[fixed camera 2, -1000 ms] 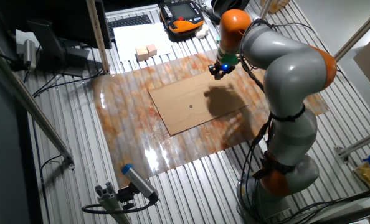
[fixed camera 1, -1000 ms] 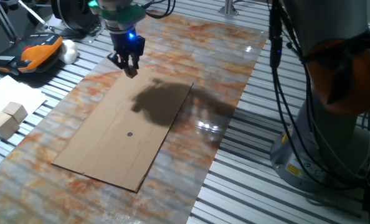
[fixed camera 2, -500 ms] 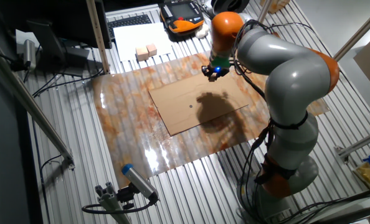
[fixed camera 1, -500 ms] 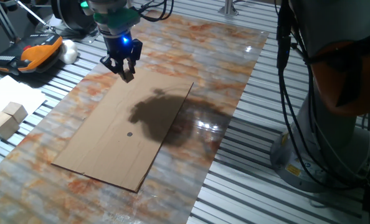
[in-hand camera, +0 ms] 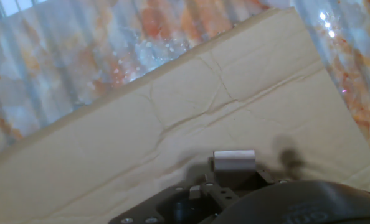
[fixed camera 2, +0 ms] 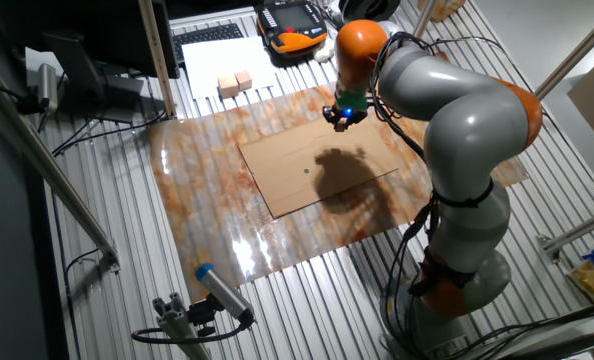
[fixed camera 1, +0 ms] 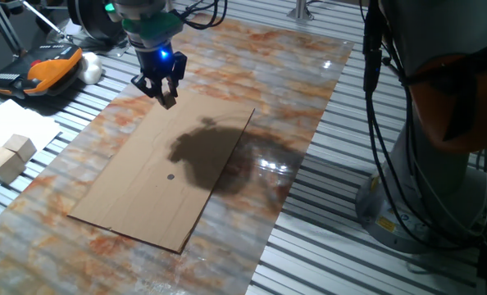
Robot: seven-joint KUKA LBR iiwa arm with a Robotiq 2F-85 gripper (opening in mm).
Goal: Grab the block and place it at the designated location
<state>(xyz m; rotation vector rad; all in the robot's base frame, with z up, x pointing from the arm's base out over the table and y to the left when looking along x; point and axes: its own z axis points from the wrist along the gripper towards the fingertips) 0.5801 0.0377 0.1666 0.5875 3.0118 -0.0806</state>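
Marbled surface [fixed camera 1: 293, 90] carrying cardboard sheet [fixed camera 1: 120, 201]. Gripper [fixed camera 1: 166, 99] above the sheet's inner part, jaws pinching the block [in-hand camera: 233, 160]. Dot mark [fixed camera 1: 170, 175] mid-sheet, well apart from the gripper.

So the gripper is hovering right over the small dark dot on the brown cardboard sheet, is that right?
Not quite. The gripper is over the inner part of the brown cardboard sheet, well away from the small dark dot, which lies uncovered near the sheet's middle. Both fixed views show this.

No lettering seems readable anywhere; any labels are too small or blurred.
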